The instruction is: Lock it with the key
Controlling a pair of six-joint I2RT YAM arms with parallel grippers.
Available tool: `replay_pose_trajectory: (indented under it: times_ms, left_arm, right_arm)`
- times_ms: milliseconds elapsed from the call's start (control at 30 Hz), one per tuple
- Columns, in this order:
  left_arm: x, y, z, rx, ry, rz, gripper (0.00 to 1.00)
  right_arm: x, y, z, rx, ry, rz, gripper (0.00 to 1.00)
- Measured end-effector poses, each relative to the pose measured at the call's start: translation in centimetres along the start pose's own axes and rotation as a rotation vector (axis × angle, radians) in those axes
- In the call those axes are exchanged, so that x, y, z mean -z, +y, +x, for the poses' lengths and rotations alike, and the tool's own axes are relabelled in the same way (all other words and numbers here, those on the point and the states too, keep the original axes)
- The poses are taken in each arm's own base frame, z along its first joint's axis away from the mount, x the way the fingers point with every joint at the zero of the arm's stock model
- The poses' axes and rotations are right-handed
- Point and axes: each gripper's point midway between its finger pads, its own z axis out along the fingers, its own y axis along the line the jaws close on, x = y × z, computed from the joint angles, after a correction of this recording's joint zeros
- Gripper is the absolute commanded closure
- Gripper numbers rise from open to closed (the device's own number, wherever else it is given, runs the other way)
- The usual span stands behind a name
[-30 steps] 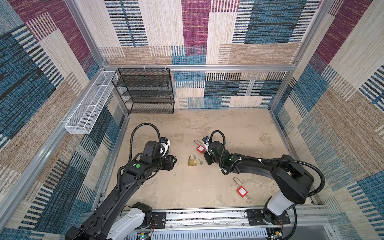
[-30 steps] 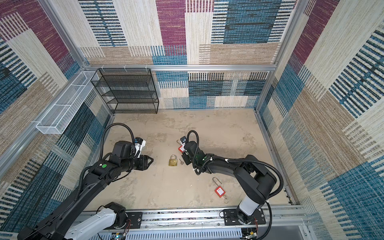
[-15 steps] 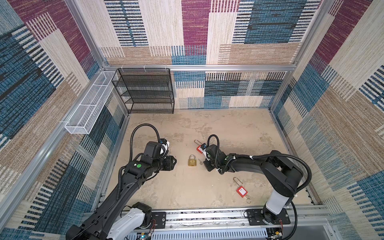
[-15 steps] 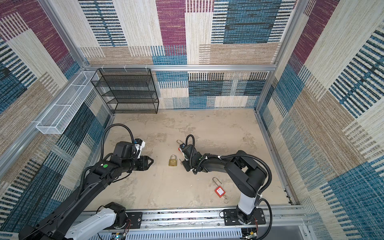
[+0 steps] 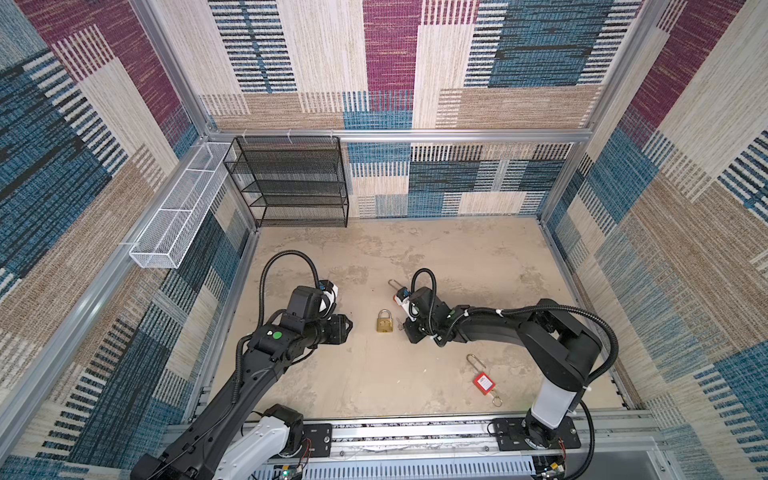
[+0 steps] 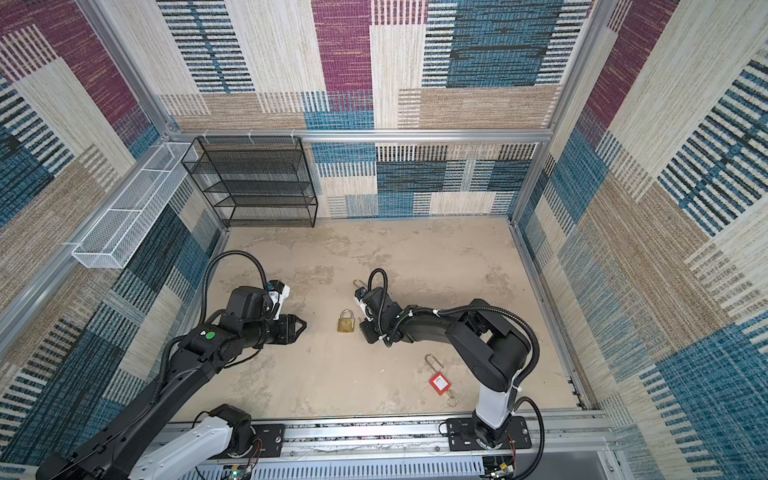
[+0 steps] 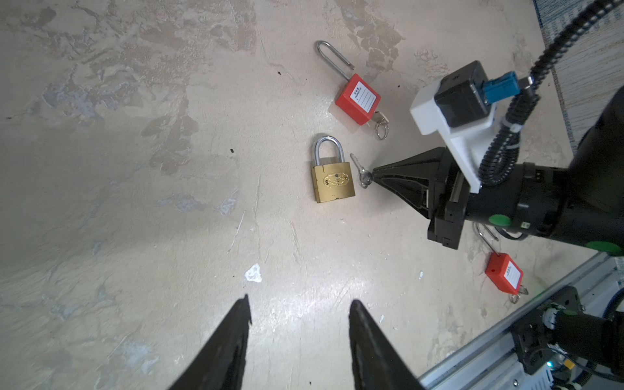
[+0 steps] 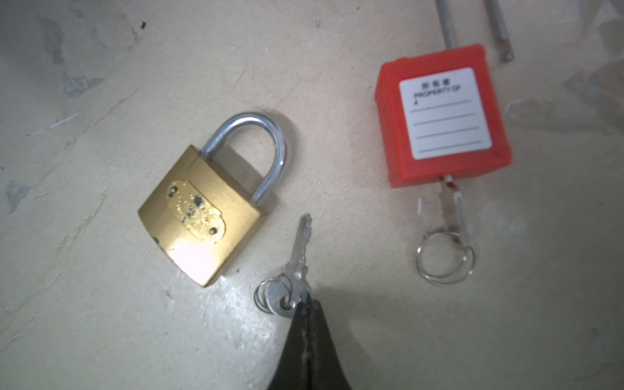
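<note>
A brass padlock [image 5: 385, 322] [image 6: 346, 323] [image 8: 199, 216] lies flat on the floor with its shackle closed, midway between my two arms. A small silver key [image 8: 299, 256] [image 7: 359, 169] on a ring lies just to its right, blade pointing along the lock's side. My right gripper [image 8: 305, 304] [image 5: 405, 328] [image 7: 373, 175] is low at the floor, shut on the key's head. My left gripper [image 7: 299, 304] [image 5: 349, 326] [image 6: 303, 324] hovers left of the padlock, open and holding nothing.
One red padlock [image 8: 442, 114] [image 7: 358, 99] with its own key lies behind the right wrist. Another red padlock [image 5: 482, 382] [image 6: 440, 383] lies at the front right. A black mesh shelf [image 5: 291, 183] and a white wire basket [image 5: 178, 216] stand at the back left.
My right gripper has come down beside the brass padlock and closed on the key's head. The left arm has barely moved.
</note>
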Motion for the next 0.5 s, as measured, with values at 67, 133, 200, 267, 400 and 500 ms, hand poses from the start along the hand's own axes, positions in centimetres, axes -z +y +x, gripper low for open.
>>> replay_pose_trajectory:
  times_ms: [67,133,200,267,400,500]
  left_arm:
    - [0.0,0.0,0.0,0.0,0.0,0.0,0.51]
    - [0.0,0.0,0.0,0.0,0.001,-0.001,0.51]
    - [0.0,0.0,0.1,0.0,0.004,-0.001,0.51]
    - [-0.1,0.1,0.1,0.002,0.008,-0.003,0.51]
    - [-0.2,0.1,0.2,0.003,0.015,-0.005,0.5]
    - [-0.2,0.1,0.1,0.01,0.015,-0.006,0.5]
  right_arm:
    - [0.2,-0.2,0.1,-0.01,-0.005,0.001,0.95]
    - [0.6,-0.4,0.0,-0.015,-0.012,0.003,0.95]
    - [0.9,-0.6,-0.5,-0.023,-0.028,0.009,0.95]
    - [1.2,-0.9,-0.9,-0.029,-0.039,0.013,0.95]
    - [2.1,-2.1,-1.9,-0.051,-0.064,0.026,0.89]
    - [3.2,-2.8,-3.6,-0.045,-0.106,0.024,0.8]
